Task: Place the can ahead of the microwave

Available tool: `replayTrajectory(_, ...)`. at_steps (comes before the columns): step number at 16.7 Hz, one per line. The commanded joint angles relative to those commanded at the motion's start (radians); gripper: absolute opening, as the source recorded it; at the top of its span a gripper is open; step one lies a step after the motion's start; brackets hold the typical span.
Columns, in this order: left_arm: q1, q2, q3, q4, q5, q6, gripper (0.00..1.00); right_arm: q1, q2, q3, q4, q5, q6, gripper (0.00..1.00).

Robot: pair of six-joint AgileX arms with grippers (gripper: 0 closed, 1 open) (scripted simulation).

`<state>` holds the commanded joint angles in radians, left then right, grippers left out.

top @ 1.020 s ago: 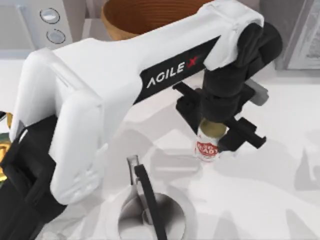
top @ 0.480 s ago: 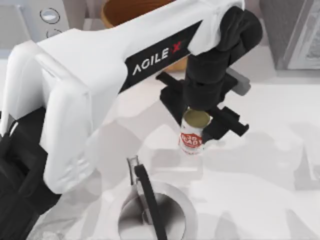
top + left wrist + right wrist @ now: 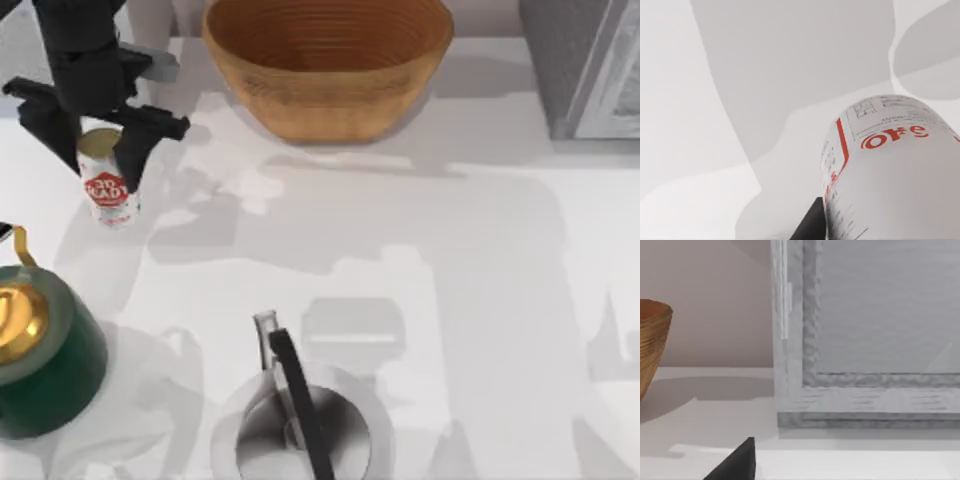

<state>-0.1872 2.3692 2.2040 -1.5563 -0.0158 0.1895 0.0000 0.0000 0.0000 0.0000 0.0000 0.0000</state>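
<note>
Between the left pincer's (image 3: 97, 135) black fingers the can (image 3: 107, 183) hung upright, clamped near its gold top, just above the table (image 3: 420, 260). Behind the pincer the microwave barely showed, so lowering straight down and opening only once the can stood would be safest. Farther off sat the bowl (image 3: 327, 62).

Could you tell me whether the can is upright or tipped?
Roughly upright: the can shows its gold top uppermost, between the left gripper fingers.

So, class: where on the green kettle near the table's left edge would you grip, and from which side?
Grip the green kettle by its gold handle, coming from above: the handle arches over the lid, while the round body looks too wide for the tool.
</note>
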Motion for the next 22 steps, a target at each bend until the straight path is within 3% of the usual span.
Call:
replayTrajectory(4,0.345,-0.031,-0.042,0.064,0.008,0.122,0.00,0.000,0.000,0.000,0.000,0.000,0.000,1.00)
replayTrajectory(8,0.533,-0.046,-0.071,0.153,0.016,0.204,0.00,0.000,0.000,0.000,0.000,0.000,0.000,1.00)
replayTrajectory(22,0.565,-0.050,-0.110,0.209,0.018,0.220,0.00,0.000,0.000,0.000,0.000,0.000,0.000,1.00)
